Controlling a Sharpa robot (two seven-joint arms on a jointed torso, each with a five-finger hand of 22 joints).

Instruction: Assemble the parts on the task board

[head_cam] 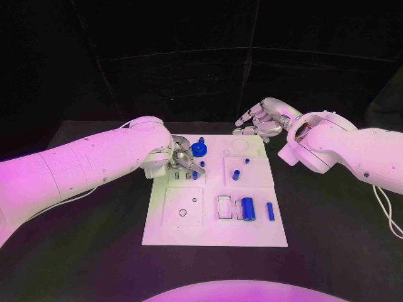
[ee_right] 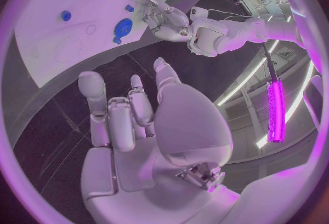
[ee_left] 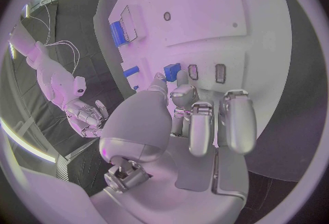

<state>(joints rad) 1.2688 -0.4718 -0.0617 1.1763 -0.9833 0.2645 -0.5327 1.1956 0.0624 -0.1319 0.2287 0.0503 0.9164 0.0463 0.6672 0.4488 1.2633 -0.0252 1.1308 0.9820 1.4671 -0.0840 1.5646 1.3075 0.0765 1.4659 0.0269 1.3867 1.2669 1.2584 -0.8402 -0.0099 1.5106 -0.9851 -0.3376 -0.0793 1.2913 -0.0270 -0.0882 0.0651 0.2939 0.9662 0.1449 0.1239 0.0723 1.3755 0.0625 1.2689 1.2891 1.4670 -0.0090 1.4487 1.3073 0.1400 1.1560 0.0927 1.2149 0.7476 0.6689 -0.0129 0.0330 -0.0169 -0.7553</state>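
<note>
**On the board: some parts seated, several still loose**

At the table's (head_cam: 65,264) centre lies the white task board (head_cam: 256,236). A round blue knob (head_cam: 199,149) stands near its 11 o'clock corner, and small blue pegs (head_cam: 237,175) stand toward 1 o'clock. A blue cylinder (head_cam: 248,208) and a slim blue pin (head_cam: 271,211) lie loose toward 4 o'clock, so I judge the assembly partly done, with those pieces left to seat.

The left robot hand (head_cam: 185,162) hovers over the board's 10 o'clock edge. The left wrist view shows its fingers (ee_left: 236,120) curled just short of a small blue part (ee_left: 172,71) beside two slots; whether it pinches that part I cannot tell.

The right robot hand (head_cam: 261,121) waits off the board at 1 o'clock; its wrist view shows fingers loosely apart, holding nothing.
</note>
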